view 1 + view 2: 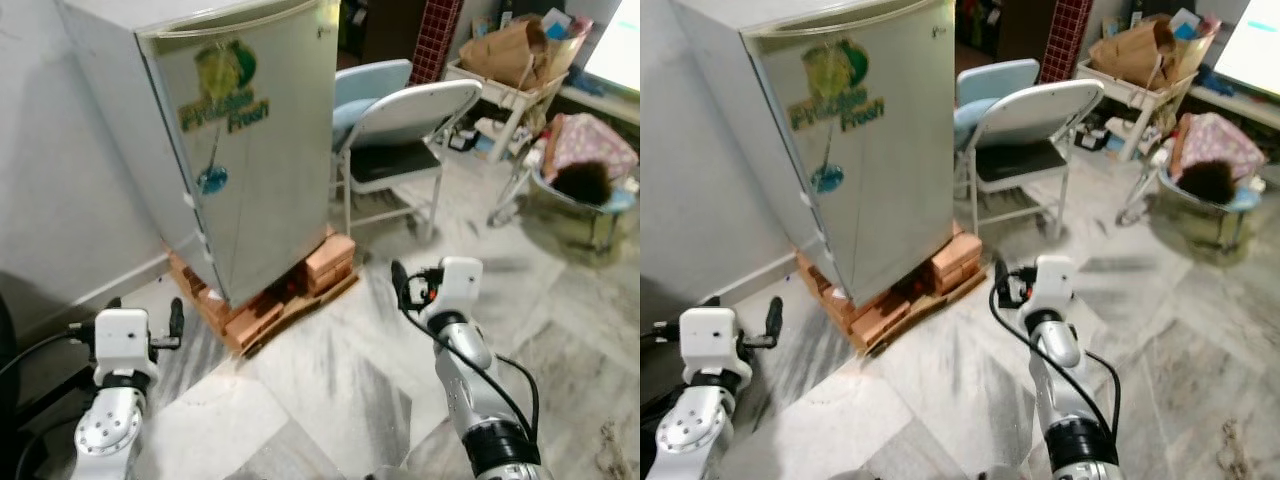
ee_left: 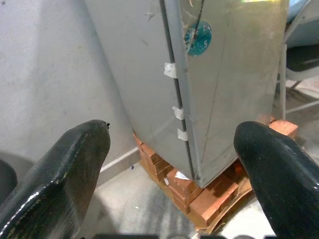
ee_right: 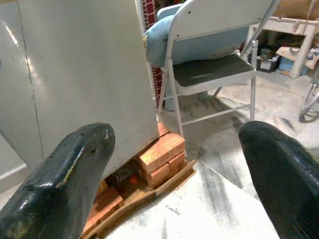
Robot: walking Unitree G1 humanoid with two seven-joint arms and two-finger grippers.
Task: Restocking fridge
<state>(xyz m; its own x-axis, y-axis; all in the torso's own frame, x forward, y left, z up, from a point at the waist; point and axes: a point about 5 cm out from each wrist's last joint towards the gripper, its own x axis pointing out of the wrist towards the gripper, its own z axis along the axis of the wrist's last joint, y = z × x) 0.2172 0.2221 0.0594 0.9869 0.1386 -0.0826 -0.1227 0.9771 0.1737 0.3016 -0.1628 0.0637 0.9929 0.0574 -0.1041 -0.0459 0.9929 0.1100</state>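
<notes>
Fridge (image 1: 250, 150) stands shut at far left against the wall, raised on a stack of bricks (image 1: 300, 285), with two folding chairs (image 1: 400, 140) just to its right. Left end effector (image 2: 172, 164) and right end effector (image 3: 174, 169) are both low, fingers spread, holding nothing, well short of the door. Judged step: approach squarely, then hook the door's free edge gently, since the brick footing may shift.

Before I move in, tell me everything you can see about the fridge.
The fridge is a small single-door unit, pale grey-silver, metal by its look, standing upright with the door shut. The door carries a green and yellow "Fresh" logo and a round blue sticker. Small white tape bits sit along the door's edge seam. It rests on stacked red bricks over a flat board, beside a white wall. A folding chair stands close on its other side.
</notes>
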